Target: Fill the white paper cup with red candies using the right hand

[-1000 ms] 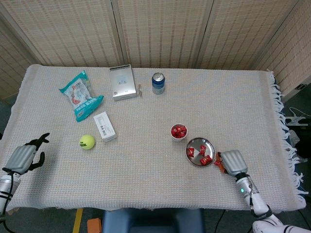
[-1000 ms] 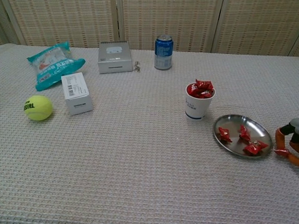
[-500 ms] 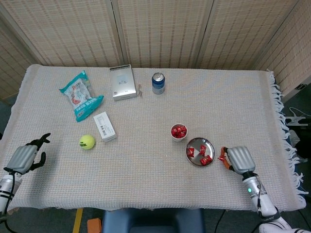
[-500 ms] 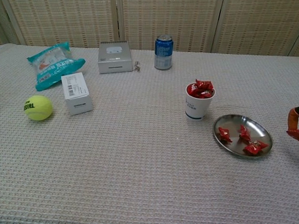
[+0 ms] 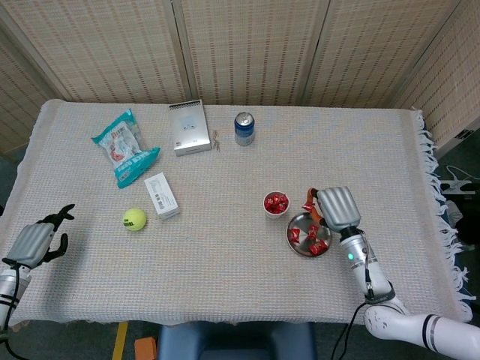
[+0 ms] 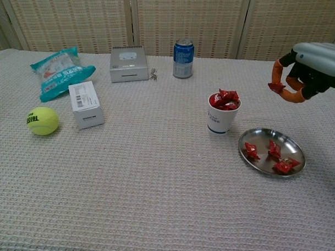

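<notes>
The white paper cup (image 5: pixel 276 204) stands a little right of the table's middle in the head view, heaped with red candies (image 5: pixel 276 201). Just beside it, toward the front right, lies a round metal dish (image 5: pixel 308 234) with a few more wrapped red candies (image 5: pixel 313 238) in it. The right hand (image 5: pixel 337 208) hangs above the dish's far right rim, back upward, with a red candy (image 5: pixel 308 205) pinched at its orange fingertips; the candy sits in the air between hand and cup. The left hand (image 5: pixel 34 243) shows at the front left edge of the table, fingers loosely curled and apart, holding nothing. Along the far edge stand a grey box (image 5: pixel 190 127) and a blue can (image 5: pixel 244 128); toward the left edge lie a teal snack bag (image 5: pixel 124 147), a small white box (image 5: pixel 161 195) and a yellow tennis ball (image 5: pixel 134 219). No writing is readable from here.

The chest view shows what the head view cannot: the cup (image 6: pixel 222 115) has a dark band near its base, and the ball (image 6: pixel 43 120) carries dark letters too small to read surely. The white box (image 6: pixel 85 104) bears a barcode label. The right hand (image 6: pixel 310 64) is raised well above the table, right of the cup and higher than its rim, its curled fingers holding the candy (image 6: pixel 276 87). The left hand is outside this view.
</notes>
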Robot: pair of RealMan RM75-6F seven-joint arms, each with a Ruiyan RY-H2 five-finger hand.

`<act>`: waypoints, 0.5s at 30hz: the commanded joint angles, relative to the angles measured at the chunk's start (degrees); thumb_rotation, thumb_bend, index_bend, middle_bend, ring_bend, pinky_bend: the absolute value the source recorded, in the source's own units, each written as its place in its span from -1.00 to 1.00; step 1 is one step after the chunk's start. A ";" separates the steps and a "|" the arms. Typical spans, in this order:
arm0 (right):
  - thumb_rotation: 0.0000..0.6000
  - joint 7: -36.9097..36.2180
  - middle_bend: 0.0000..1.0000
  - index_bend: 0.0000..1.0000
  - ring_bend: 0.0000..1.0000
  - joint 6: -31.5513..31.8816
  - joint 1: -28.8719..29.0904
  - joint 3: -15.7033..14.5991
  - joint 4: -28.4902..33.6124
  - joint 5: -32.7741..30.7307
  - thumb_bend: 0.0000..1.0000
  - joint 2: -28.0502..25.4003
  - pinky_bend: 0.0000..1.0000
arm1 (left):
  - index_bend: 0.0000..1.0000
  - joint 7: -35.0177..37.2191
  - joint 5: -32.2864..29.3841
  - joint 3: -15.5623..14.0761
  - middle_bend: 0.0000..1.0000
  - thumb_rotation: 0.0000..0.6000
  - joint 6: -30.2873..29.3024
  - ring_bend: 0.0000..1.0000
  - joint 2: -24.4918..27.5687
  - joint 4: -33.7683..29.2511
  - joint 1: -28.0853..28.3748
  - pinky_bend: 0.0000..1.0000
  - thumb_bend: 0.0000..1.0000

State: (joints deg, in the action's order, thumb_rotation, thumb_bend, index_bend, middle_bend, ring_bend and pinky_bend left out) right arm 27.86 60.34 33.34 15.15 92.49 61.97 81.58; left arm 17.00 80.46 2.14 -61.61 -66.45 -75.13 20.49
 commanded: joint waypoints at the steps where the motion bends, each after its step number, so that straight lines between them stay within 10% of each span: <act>1: 1.00 4.75 0.67 0.18 0.71 -1.30 3.85 2.34 -0.10 -5.09 -0.07 2.55 1.00 | -1.00 0.30 0.09 0.00 -0.57 1.00 -0.01 -0.61 0.08 0.12 0.00 -0.35 0.37; 15: 1.00 11.04 0.67 0.16 0.71 -1.13 10.36 2.13 -3.80 -12.67 -0.07 7.04 1.00 | -1.00 1.28 0.11 0.06 -0.57 1.00 0.04 -0.61 0.18 0.46 -0.02 -0.35 0.36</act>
State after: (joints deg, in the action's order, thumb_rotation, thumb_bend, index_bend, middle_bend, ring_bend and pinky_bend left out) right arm 38.65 59.10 43.46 17.33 88.91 49.51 88.42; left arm 18.30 80.57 2.20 -61.57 -66.27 -74.67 20.47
